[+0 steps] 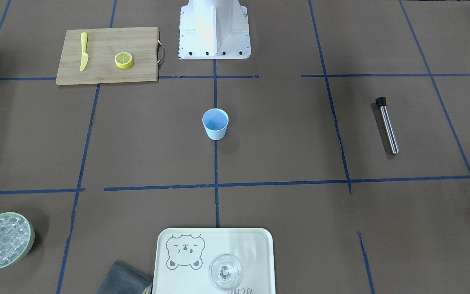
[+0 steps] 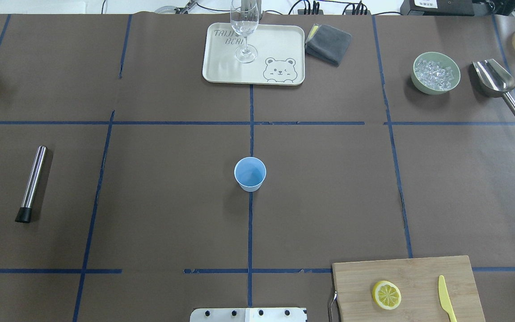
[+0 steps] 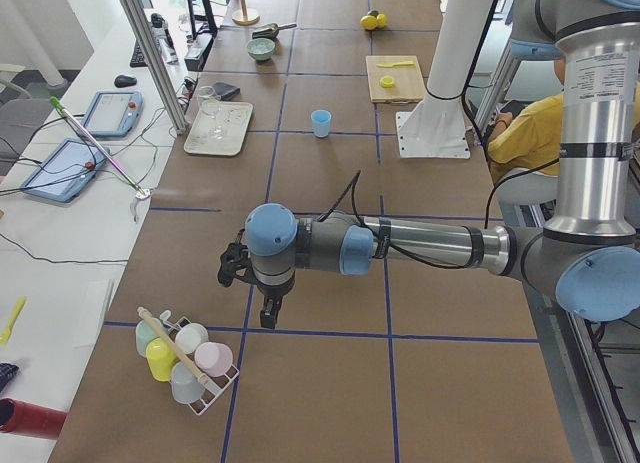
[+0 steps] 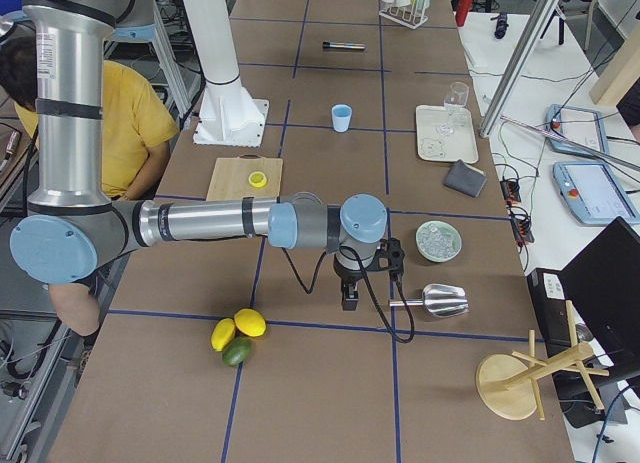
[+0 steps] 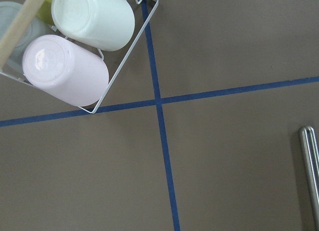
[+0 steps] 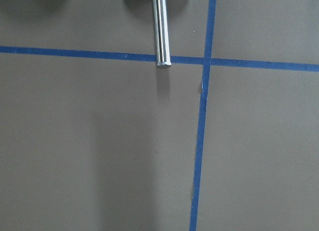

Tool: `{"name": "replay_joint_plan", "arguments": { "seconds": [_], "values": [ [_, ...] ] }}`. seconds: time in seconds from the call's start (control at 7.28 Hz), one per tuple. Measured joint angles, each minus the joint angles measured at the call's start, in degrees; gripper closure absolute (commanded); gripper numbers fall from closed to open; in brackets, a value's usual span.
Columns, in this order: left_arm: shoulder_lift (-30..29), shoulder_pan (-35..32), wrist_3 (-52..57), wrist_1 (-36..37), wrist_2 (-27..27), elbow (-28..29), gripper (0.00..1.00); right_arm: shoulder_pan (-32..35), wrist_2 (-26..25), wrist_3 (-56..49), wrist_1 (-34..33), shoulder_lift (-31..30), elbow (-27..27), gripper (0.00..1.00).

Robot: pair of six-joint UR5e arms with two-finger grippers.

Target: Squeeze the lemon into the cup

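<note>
The lemon (image 2: pixel 386 295), a round yellow piece with its cut face up, lies on a wooden cutting board (image 2: pixel 418 273) at the near right of the overhead view. It also shows in the front view (image 1: pixel 124 60). The light blue cup (image 2: pixel 250 174) stands upright at the table's middle, also in the front view (image 1: pixel 215 123). My left gripper (image 3: pixel 268 318) hangs over the table's left end, near a rack of cups. My right gripper (image 4: pixel 349 301) hangs over the right end, near a metal scoop. Both are far from lemon and cup. I cannot tell whether either is open or shut.
A yellow plastic knife (image 2: pixel 446 304) lies on the board. A tray (image 2: pixel 221 67) holds a clear glass (image 2: pixel 244 31). A grey cloth (image 2: pixel 329 44), a green bowl of ice (image 2: pixel 415 71), a scoop (image 2: pixel 494 80) and a steel rod (image 2: pixel 31 183) lie around. The cup rack (image 3: pixel 185 358) is by my left gripper.
</note>
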Motion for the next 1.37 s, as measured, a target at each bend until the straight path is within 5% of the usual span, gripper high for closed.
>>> {"name": "replay_joint_plan", "arguments": {
  "seconds": [0.82,1.37],
  "values": [
    [0.8,-0.1,0.7,-1.3,-0.7,-1.6,0.0,-0.1,0.7,0.0,0.0,0.2,0.6,0.0],
    [0.4,0.1,0.4,-4.0,-3.1,0.1,0.0,-4.8,10.2,0.2,0.1,-0.5,5.0,0.0]
  ]
}}
